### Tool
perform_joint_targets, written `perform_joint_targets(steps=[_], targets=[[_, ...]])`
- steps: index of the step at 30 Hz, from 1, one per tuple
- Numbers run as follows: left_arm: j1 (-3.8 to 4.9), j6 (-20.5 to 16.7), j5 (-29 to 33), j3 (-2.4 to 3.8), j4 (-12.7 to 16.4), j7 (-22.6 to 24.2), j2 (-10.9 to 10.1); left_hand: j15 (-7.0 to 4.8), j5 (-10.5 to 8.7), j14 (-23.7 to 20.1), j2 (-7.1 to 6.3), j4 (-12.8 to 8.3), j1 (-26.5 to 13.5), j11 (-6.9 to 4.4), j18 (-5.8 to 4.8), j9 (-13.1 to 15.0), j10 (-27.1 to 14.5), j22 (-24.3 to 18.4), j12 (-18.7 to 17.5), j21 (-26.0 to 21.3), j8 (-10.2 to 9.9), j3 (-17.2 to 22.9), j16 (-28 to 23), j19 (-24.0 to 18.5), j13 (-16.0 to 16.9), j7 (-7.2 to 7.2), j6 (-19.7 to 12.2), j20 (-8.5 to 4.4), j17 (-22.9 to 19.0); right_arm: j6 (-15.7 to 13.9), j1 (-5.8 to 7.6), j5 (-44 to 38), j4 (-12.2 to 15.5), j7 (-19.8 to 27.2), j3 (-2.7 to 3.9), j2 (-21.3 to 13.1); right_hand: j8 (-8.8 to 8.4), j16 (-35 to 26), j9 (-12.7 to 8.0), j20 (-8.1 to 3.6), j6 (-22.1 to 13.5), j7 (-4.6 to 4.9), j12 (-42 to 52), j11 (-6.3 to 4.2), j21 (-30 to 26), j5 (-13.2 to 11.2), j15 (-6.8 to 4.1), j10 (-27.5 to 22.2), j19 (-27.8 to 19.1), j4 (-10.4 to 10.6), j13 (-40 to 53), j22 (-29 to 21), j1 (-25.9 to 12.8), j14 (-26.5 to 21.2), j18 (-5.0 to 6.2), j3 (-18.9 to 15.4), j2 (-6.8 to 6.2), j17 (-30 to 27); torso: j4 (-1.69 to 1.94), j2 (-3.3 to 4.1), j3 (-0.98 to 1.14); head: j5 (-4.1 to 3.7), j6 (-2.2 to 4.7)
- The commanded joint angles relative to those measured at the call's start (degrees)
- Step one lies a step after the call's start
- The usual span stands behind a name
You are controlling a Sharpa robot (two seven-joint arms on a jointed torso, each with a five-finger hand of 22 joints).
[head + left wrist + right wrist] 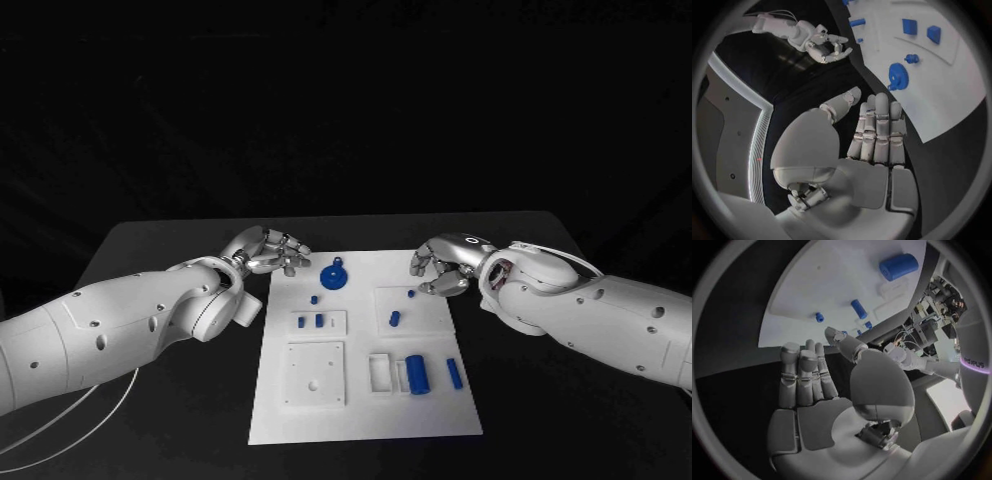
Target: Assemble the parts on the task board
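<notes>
Task board [433, 415] lies mid-table; blue gear [335, 276] rests at its far edge; left hand [268, 250] and right hand [446, 264] are held empty, fingers apart, flanking it; a first pickup is judged pending.

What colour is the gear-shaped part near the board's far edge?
Blue; the gear-shaped part shows best in the left wrist view.

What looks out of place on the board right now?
Nothing stands out: the task board lies flat, blue parts sit on it, and the left hand and right hand hover empty at its far corners.
</notes>
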Motion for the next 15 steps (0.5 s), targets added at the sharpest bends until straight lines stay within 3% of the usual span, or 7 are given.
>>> perform_joint_targets(steps=[1,15], targets=[[0.11,1.3,6.3,0.05,0.6,4.1,0.1,0.5,-0.11,0.2,0.31,-0.2,-0.3,0.25,-0.78,0.1,0.0,-0.2,-0.3,-0.5,0.3,-0.2,-1.0,-0.4,-0.1,0.0,-0.3,-0.62,-0.2,1.4,-0.36,-6.4,-0.1,-1.0,-0.21,0.5,0.11,0.3,-0.2,0.11,0.3,-0.02,-0.9,0.09,-0.3,-0.5,0.32,0.5,0.3,0.0,-0.7,0.5,0.6,0.0,2.63,-0.4,0.0,-0.2,0.01,0.04,-0.08,-0.12,-0.09],[0.11,1.0,9.7,0.05,0.9,6.4,-0.1,0.75,-0.09,0.3,0.56,-0.2,-0.4,0.34,-0.95,0.1,-0.1,-0.3,-0.5,-1.2,0.4,-0.4,-2.2,-0.6,-0.1,0.06,-0.5,-0.41,-0.3,0.4,-1.08,-10.9,-0.9,-3.4,-1.23,2.3,0.07,0.8,-0.6,0.09,0.7,-0.07,-3.5,0.0,-0.7,-3.3,0.24,3.0,1.2,1.2,-2.9,0.4,1.3,0.4,2.63,1.8,-1.24,-1.0,-0.02,0.03,-0.06,0.01,-0.41]])
